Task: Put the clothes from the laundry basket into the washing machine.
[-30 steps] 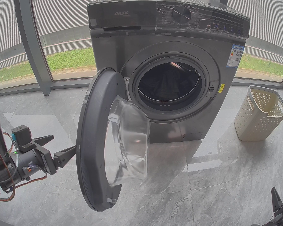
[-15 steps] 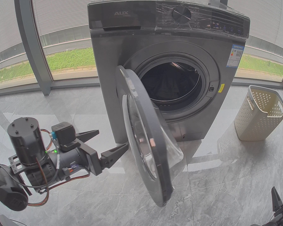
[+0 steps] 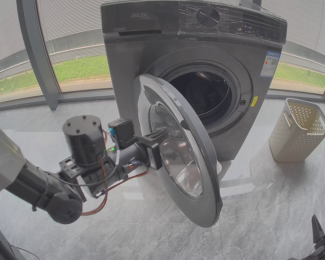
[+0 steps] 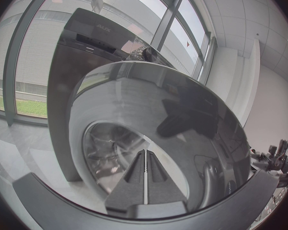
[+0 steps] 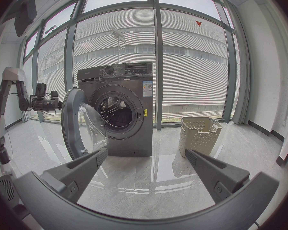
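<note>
The grey washing machine (image 3: 191, 37) stands ahead with its round door (image 3: 180, 152) swung about halfway toward the drum opening (image 3: 202, 91). My left gripper (image 3: 160, 136) is shut, fingertips pressed flat against the door's outer face (image 4: 144, 90); in the left wrist view its two fingers (image 4: 136, 173) lie together. Inside the drum (image 5: 118, 114) it is dark, with a dark shape I cannot identify. The cream laundry basket (image 3: 299, 130) stands on the floor right of the machine, no clothes visible in it. My right gripper (image 5: 145, 166) is open and low, far from the machine.
Glossy grey floor tiles (image 3: 260, 206) spread around the machine. Tall windows with grey posts (image 3: 36, 47) run behind it. The basket (image 5: 198, 133) sits close to the machine's right side, with open floor in front of both.
My left arm has swept right and forward, pushing the door from wide open to about half shut. Its fingers, apart before, are now together. The right arm has stayed put.
</note>
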